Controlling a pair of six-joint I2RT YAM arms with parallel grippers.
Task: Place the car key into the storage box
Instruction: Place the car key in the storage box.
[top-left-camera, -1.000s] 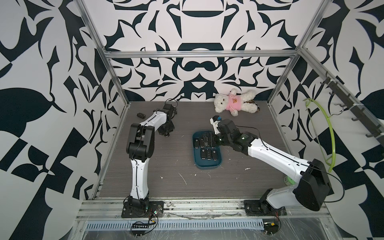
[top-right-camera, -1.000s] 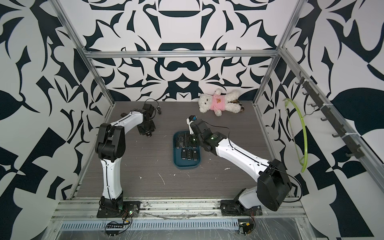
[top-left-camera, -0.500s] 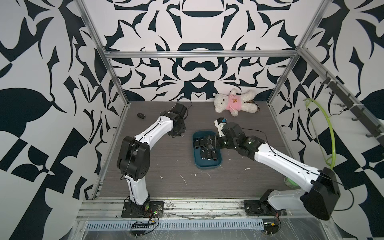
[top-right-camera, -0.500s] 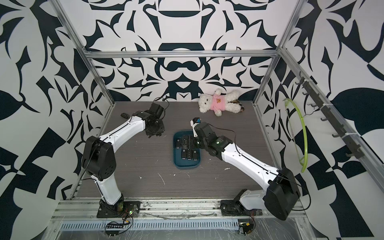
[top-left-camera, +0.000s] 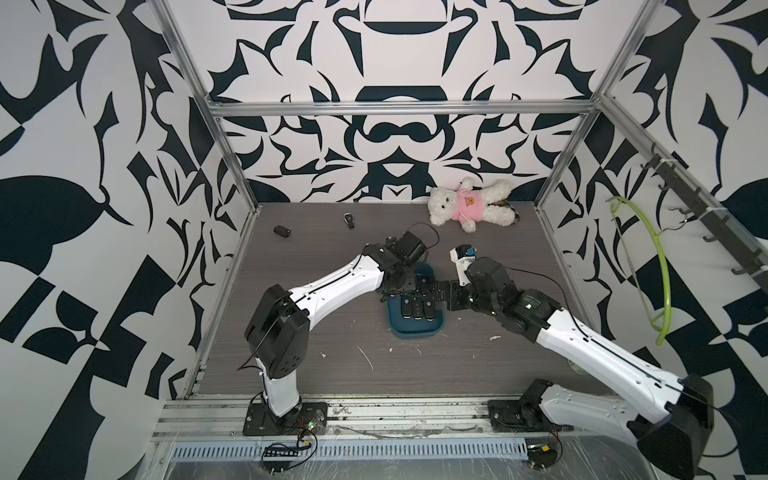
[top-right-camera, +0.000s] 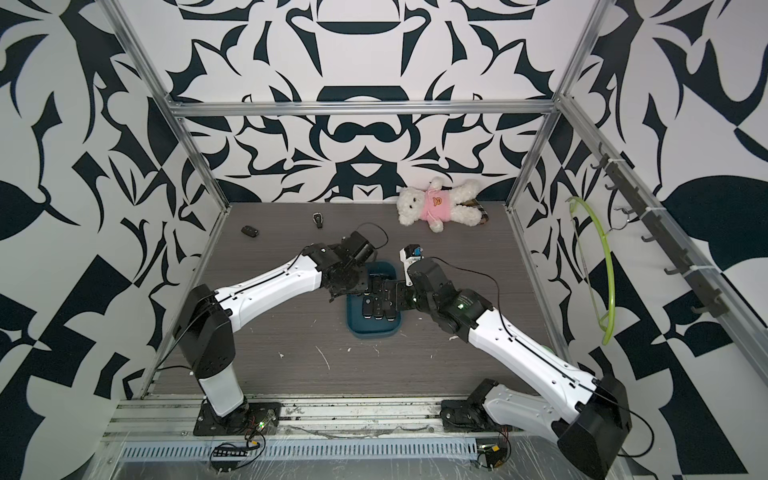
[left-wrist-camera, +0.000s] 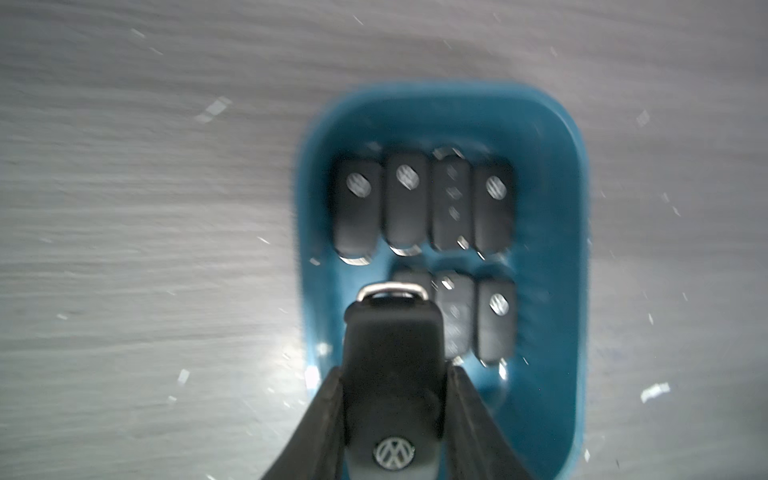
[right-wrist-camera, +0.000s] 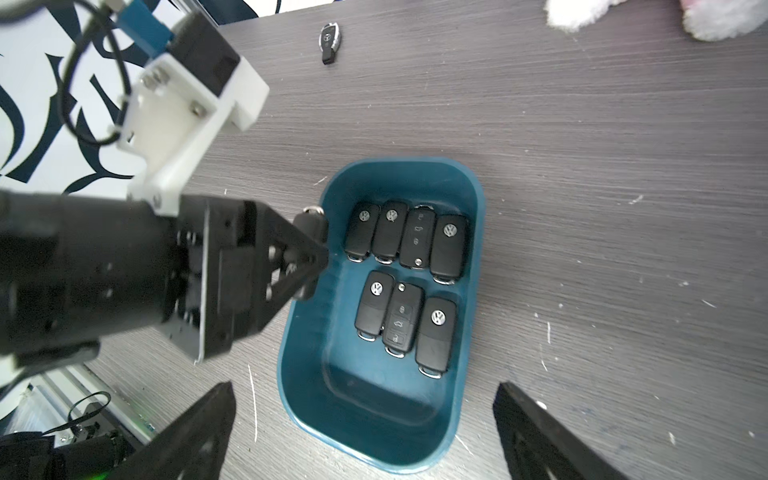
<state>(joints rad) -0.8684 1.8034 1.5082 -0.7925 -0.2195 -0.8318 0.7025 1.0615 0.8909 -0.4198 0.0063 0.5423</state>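
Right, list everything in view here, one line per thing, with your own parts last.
storage box: one, dark teal, mid-table between the arms
keys in the box: seven, black, in rows of four and three
held key: one, black with a silver loop, over the box's rim
loose keys: two, black, far end of the table, left arm's side
teddy bear: one, white with a pink top, by the back wall
hanger: one, green, on the right wall
table: one, grey wood grain, flecked with white scraps
left gripper: one, black, shut on the held key
right gripper: one, black, open, at the box
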